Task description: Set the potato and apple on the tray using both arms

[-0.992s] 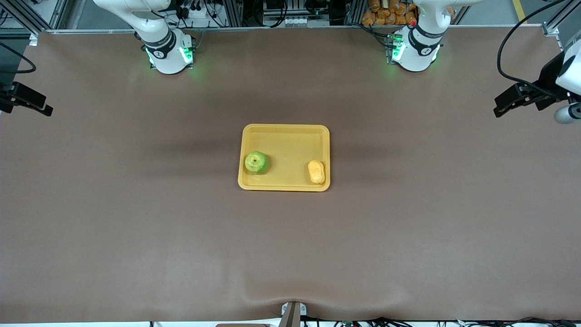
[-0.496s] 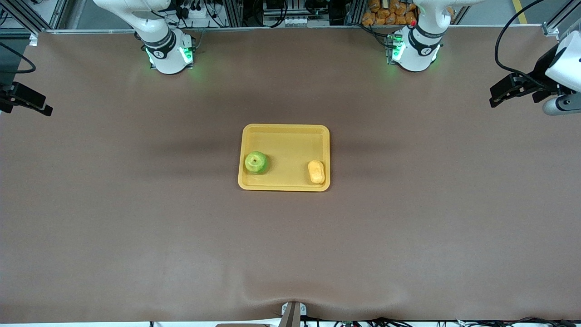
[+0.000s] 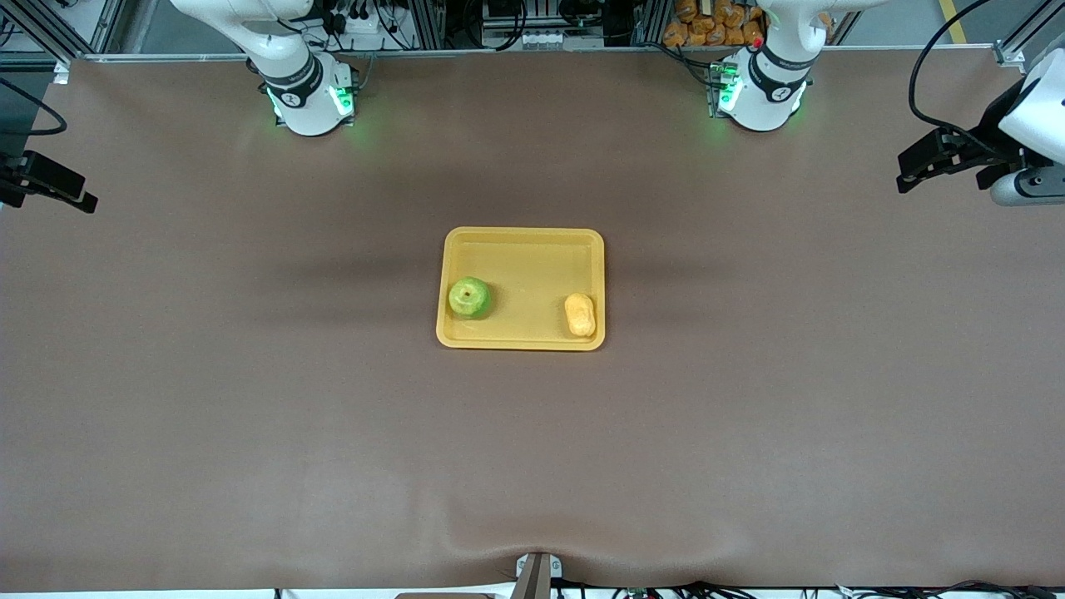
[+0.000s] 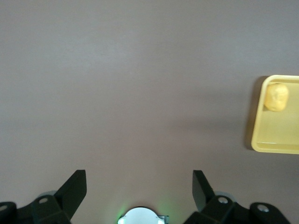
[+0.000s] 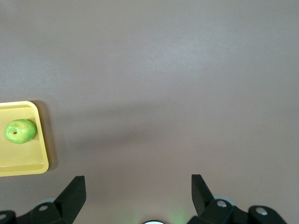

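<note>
- Resting inside the tray [image 3: 521, 249]: the apple [image 3: 470, 297] near the rim toward the right arm's end, the potato [image 3: 580, 314] near the rim toward the left arm's end and slightly nearer the front camera
- Kept well apart, each item at the end of the tray closest to the arm on that side (probably so the two arms never had to cross over the tray)
- Judging by this layout, both placements done, nothing of the task left on the bare table
- Parked high over the table edge at the left arm's end: left gripper [image 4: 139, 186], fingers spread wide, nothing between them
- Parked over the table edge at the right arm's end: right gripper [image 5: 138, 187], fingers likewise wide apart and empty
- Waiting, both arms, well clear of the tray
- Visible around: brown table [image 3: 250, 416] cover with a slight ripple at the edge nearest the front camera, a small bracket [image 3: 537, 574] at that edge, green lights on both arm bases
- Nothing standing between either gripper and the tray
</note>
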Available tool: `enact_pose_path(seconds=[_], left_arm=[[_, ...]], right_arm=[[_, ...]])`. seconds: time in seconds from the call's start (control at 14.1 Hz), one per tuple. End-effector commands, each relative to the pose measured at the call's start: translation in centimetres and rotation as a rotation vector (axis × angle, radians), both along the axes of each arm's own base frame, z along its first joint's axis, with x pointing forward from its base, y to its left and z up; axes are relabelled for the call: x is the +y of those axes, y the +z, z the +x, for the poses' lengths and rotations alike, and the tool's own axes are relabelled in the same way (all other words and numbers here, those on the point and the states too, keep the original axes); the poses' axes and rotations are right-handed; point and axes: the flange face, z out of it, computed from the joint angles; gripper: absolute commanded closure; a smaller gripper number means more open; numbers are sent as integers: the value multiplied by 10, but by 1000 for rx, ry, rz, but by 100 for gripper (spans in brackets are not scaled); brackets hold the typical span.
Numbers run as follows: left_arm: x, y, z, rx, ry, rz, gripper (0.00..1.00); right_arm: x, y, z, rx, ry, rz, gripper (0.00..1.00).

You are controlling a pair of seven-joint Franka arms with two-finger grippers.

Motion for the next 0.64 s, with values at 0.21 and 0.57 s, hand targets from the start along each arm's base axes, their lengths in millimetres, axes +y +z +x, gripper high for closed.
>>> enact_pose_path(seconds=[0.21, 0.57], left_arm=[[9, 8, -5, 2, 23, -18, 0], [10, 6, -7, 24, 46, -14, 0]], right_arm=[[-2, 1, 2, 5, 2, -13, 0], [-2, 3, 2, 2, -1, -14, 0]])
